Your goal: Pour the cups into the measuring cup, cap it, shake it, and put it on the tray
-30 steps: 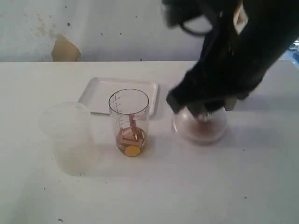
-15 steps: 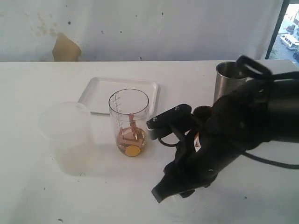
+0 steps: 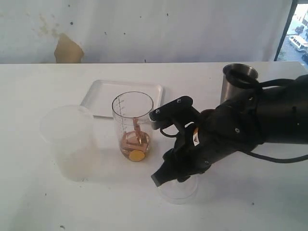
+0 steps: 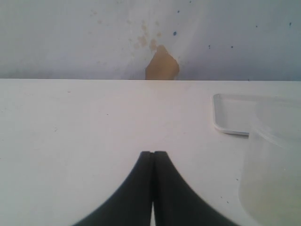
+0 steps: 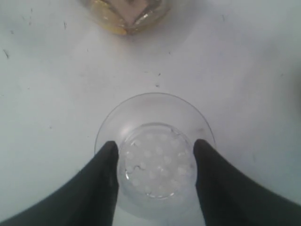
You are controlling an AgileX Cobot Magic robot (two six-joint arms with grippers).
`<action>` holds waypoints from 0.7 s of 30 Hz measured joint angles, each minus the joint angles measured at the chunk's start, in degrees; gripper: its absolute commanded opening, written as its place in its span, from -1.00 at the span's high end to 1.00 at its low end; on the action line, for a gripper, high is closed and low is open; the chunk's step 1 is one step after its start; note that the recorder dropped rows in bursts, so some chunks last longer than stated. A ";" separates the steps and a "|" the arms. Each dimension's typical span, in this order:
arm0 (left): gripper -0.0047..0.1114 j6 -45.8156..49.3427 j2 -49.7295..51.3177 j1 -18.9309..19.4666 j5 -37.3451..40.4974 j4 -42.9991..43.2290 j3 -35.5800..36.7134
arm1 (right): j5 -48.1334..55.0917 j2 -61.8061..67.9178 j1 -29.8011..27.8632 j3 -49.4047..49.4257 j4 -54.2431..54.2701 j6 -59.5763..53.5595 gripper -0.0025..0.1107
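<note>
Right hand: the right gripper (image 5: 157, 151) has its black fingers (image 5: 106, 174) pressed on either side of the raised, dimpled middle of a clear round lid (image 5: 155, 113). That looks like a grip.
Lid height: low over the table (image 3: 48, 207). I cannot tell whether it touches.
Left hand: the left gripper (image 4: 153, 162) is fully closed on nothing, low over bare table beside the frosted cup (image 4: 275, 165).
Measuring cup: the measuring cup (image 3: 133, 122) stands upright and uncapped just in front of the tray (image 3: 98, 98). Pinkish pieces and a yellow disc (image 3: 136, 155) lie at its bottom.
Other cups: the steel tumbler (image 3: 238, 82) stands upright behind the right arm, well clear.
Step in hand: setting the lid down on the table, I'd judge. The lid sits nearer the camera than the cup and to its right.
How to cap the cup well later: lift the lid above the rim before moving across, or it may clip the wall and tip the cup.
Alignment: keep it level and centred over the mouth, then press straight down.
Watch out: nothing steadies the cup, so a sideways shove could slide it towards the frosted cup.
</note>
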 measured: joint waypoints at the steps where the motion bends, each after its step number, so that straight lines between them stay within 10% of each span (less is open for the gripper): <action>1: -0.86 0.00 0.00 0.00 0.00 0.00 0.00 | 0.00 0.00 -0.09 -0.04 0.00 0.00 0.13; 6: -0.86 0.00 0.00 0.00 0.00 0.00 0.00 | 1.87 -1.12 -0.09 -0.41 -0.72 -0.25 -0.74; 21: -0.86 0.00 0.00 0.00 0.00 0.00 0.00 | 4.06 -10.64 -0.09 6.45 -1.33 -0.66 -0.78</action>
